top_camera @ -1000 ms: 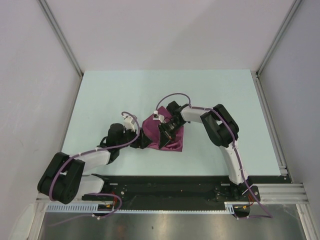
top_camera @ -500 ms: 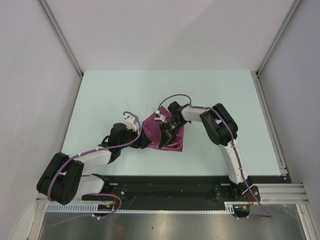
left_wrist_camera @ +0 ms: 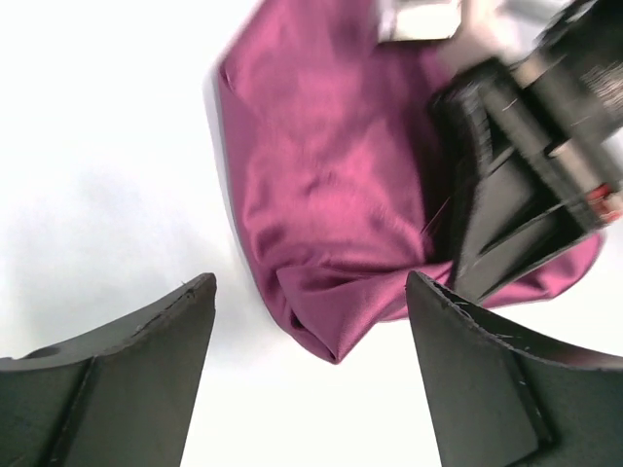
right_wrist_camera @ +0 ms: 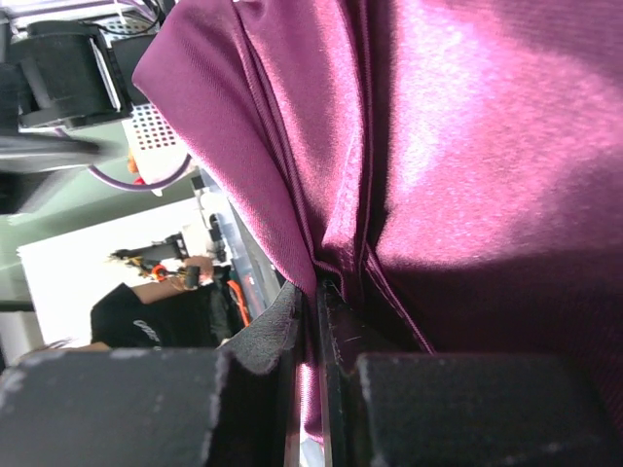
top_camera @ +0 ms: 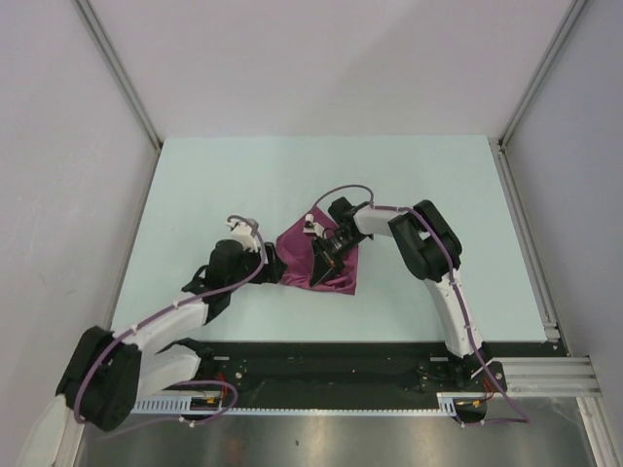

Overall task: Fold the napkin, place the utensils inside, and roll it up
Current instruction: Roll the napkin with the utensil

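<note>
The napkin [top_camera: 295, 261] lies bunched on the table [top_camera: 214, 185], just below the middle of the top view; it is folded over but loose, creased, with a pointed corner at its lower left. The right gripper [right_wrist_camera: 316, 297] is pinched almost shut on a doubled ridge of the cloth, seen at the bottom centre of its own wrist view. The left gripper [left_wrist_camera: 311, 287] stands wide open and holds nothing; its fingers sit either side of that corner, low in its wrist view, apparently clear of it. No utensils show in any view; whether they lie under the cloth cannot be told.

The step in hand looks like squaring up the fold. To do it well, the right should hold its pinch low and firm as an anchor; the left should come down on the corner, catch both layers, and draw the edge outward until the creases flatten. Too strong a pull would likely drag the whole cloth or slip it from the pinch.
</note>
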